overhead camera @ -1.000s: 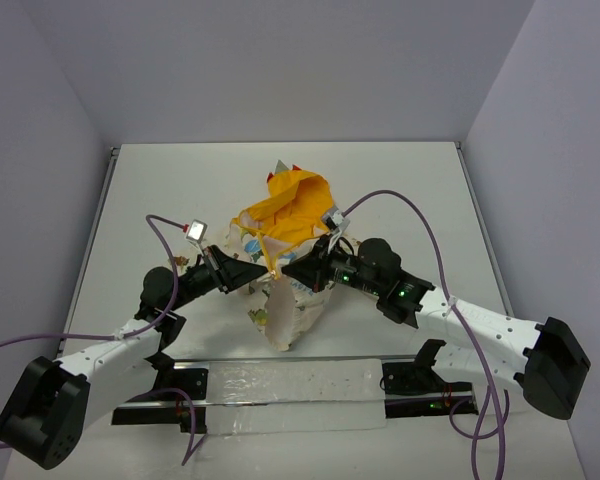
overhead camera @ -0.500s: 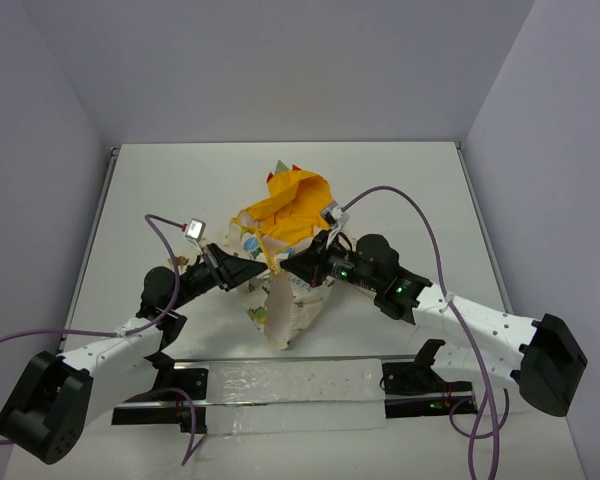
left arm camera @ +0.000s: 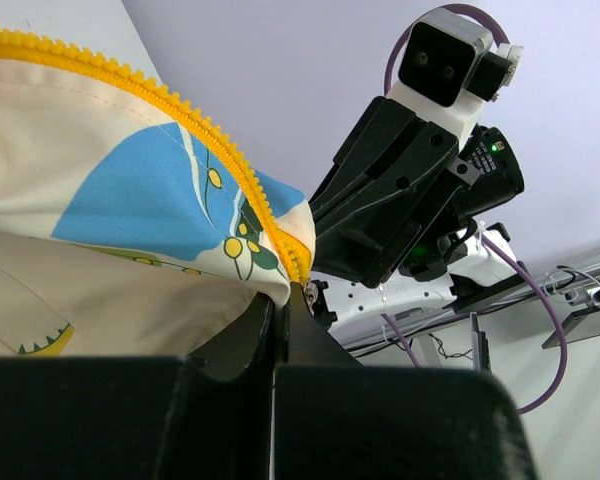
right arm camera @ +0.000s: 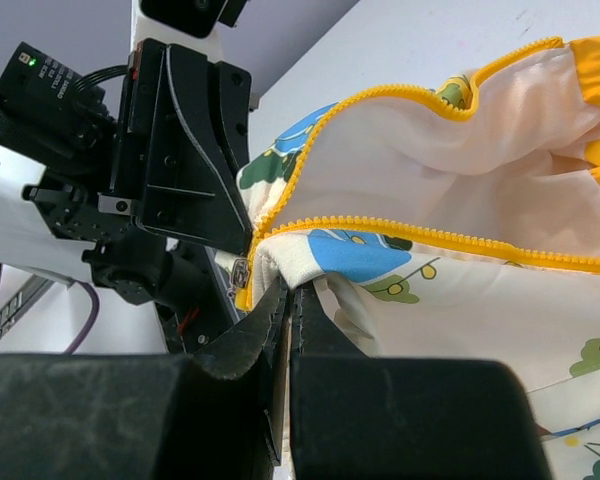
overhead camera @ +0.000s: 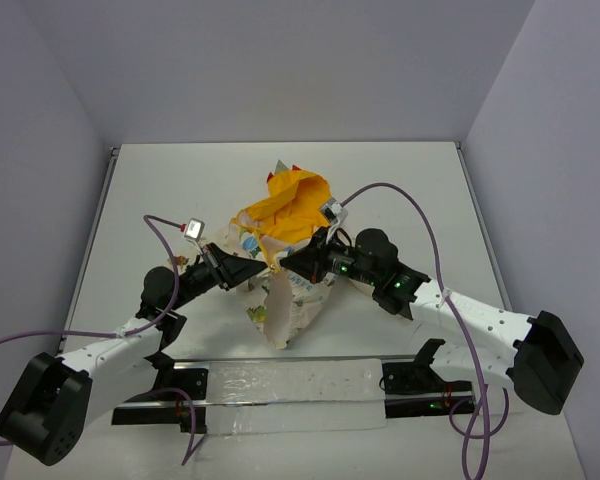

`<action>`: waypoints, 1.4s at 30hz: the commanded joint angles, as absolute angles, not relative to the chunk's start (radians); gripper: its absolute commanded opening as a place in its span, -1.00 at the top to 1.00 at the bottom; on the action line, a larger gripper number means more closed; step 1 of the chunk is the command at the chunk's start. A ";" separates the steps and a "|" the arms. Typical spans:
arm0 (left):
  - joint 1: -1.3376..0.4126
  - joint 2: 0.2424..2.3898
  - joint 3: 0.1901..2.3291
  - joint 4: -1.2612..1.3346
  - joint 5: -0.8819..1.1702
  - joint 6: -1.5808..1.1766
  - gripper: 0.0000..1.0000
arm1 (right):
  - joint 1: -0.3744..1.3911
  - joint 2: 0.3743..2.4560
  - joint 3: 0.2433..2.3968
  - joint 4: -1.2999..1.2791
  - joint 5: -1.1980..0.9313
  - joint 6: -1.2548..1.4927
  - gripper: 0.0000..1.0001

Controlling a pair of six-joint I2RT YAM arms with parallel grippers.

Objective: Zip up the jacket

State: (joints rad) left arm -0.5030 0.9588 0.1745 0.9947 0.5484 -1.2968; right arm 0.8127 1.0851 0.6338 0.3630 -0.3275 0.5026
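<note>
The jacket [overhead camera: 285, 285] is bunched mid-table, cream with cartoon prints, its yellow-orange hood [overhead camera: 287, 207] spread behind it. My left gripper [overhead camera: 260, 267] and right gripper [overhead camera: 286, 264] meet tip to tip at its open front. In the left wrist view the left gripper [left arm camera: 282, 298] is shut on the jacket's edge just below the yellow zipper teeth [left arm camera: 195, 125]. From the right wrist camera, the right gripper [right arm camera: 291, 288] is shut on a fold of the cream fabric [right arm camera: 450, 290], with the metal zipper slider [right arm camera: 238, 272] just left of its tips.
A pale strip [overhead camera: 295, 385] lies along the near edge between the arm bases. Purple cables [overhead camera: 420, 225] arc over both arms. Grey walls close off the table [overhead camera: 180, 180] on three sides.
The right arm has edged slightly left and away from me, its cable loop rising. Both grippers stay shut on the jacket, which has barely shifted.
</note>
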 commanded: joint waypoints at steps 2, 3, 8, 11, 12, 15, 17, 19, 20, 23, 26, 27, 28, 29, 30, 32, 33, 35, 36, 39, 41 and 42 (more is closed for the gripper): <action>-0.525 0.960 0.201 0.970 0.634 -1.252 1.00 | 0.793 1.040 0.646 0.528 -0.296 0.528 1.00; -0.526 0.957 0.205 0.940 0.634 -1.244 1.00 | 0.793 1.039 0.640 0.526 -0.298 0.529 1.00; -0.526 0.939 0.214 0.903 0.621 -1.229 1.00 | 0.792 1.031 0.634 0.502 -0.325 0.527 0.79; -0.526 0.942 0.217 0.902 0.625 -1.229 1.00 | 0.793 1.037 0.633 0.482 -0.342 0.517 0.60; -0.525 0.943 0.218 0.902 0.626 -1.229 1.00 | 0.793 1.040 0.633 0.472 -0.352 0.514 0.54; -0.525 0.943 0.220 0.902 0.624 -1.229 1.00 | 0.793 1.036 0.625 0.477 -0.377 0.513 0.44; -0.525 0.944 0.223 0.905 0.625 -1.229 1.00 | 0.792 1.034 0.625 0.479 -0.398 0.511 0.36; -0.525 0.947 0.227 0.904 0.627 -1.227 1.00 | 0.792 1.042 0.632 0.469 -0.430 0.502 0.31; -0.525 0.948 0.229 0.905 0.627 -1.227 1.00 | 0.793 1.051 0.642 0.462 -0.452 0.495 0.30; -0.526 0.948 0.235 0.904 0.629 -1.226 1.00 | 0.793 1.073 0.660 0.437 -0.490 0.485 0.27; -0.525 0.942 0.239 0.897 0.631 -1.226 1.00 | 0.793 1.083 0.660 0.420 -0.505 0.480 0.26; -0.525 0.940 0.240 0.894 0.630 -1.223 1.00 | 0.792 1.082 0.656 0.418 -0.506 0.479 0.26; -0.525 0.937 0.241 0.891 0.630 -1.222 1.00 | 0.792 1.081 0.653 0.414 -0.506 0.478 0.25; -0.526 0.934 0.241 0.888 0.629 -1.221 1.00 | 0.793 1.080 0.649 0.408 -0.506 0.476 0.25; -0.525 0.932 0.241 0.887 0.629 -1.221 1.00 | 0.793 1.080 0.646 0.404 -0.505 0.476 0.25; -0.526 0.930 0.241 0.890 0.630 -1.223 1.00 | 0.793 1.079 0.637 0.403 -0.502 0.477 0.31; -0.526 0.929 0.241 0.889 0.631 -1.223 1.00 | 0.793 1.077 0.633 0.403 -0.496 0.479 0.46; -0.525 0.930 0.242 0.885 0.634 -1.220 1.00 | 0.793 1.070 0.621 0.400 -0.467 0.482 0.84; -0.526 0.929 0.243 0.880 0.635 -1.217 1.00 | 0.793 1.064 0.612 0.395 -0.443 0.481 0.98; -0.525 0.915 0.251 0.824 0.626 -1.199 1.00 | 0.793 1.030 0.592 0.362 -0.396 0.467 1.00; -0.523 0.897 0.267 0.710 0.605 -1.162 1.00 | 0.792 0.996 0.559 0.309 -0.341 0.436 1.00; -0.524 0.889 0.278 0.649 0.601 -1.138 1.00 | 0.793 0.994 0.554 0.279 -0.334 0.432 1.00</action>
